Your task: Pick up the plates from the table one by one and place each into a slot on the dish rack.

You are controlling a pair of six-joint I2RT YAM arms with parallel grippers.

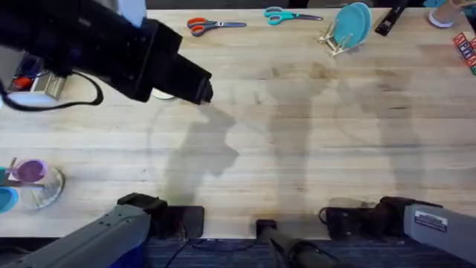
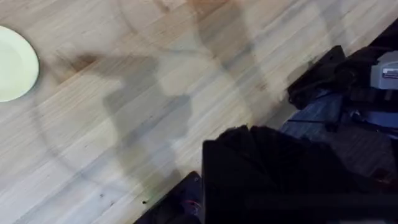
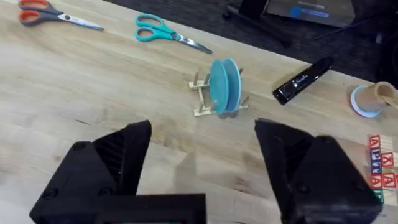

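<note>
A teal plate (image 1: 351,24) (image 3: 224,86) stands upright in a slot of the small wooden dish rack (image 1: 332,43) (image 3: 202,102) at the table's far side. A cream-yellow plate (image 2: 12,62) lies flat on the table (image 1: 297,134); in the overhead view only its edge (image 1: 165,94) peeks out under the left arm. That arm is raised high, large and blurred, and my left gripper (image 1: 201,85) hangs above the table just right of the cream plate. My right gripper (image 3: 202,174) is open and holds nothing, high at the near edge and facing the rack.
Red scissors (image 1: 212,26) and teal scissors (image 1: 288,15) lie along the far edge, with a black marker-like object (image 1: 390,20) right of the rack. A stand with purple and teal cups sits at the near left. Coloured blocks (image 1: 466,48) lie far right.
</note>
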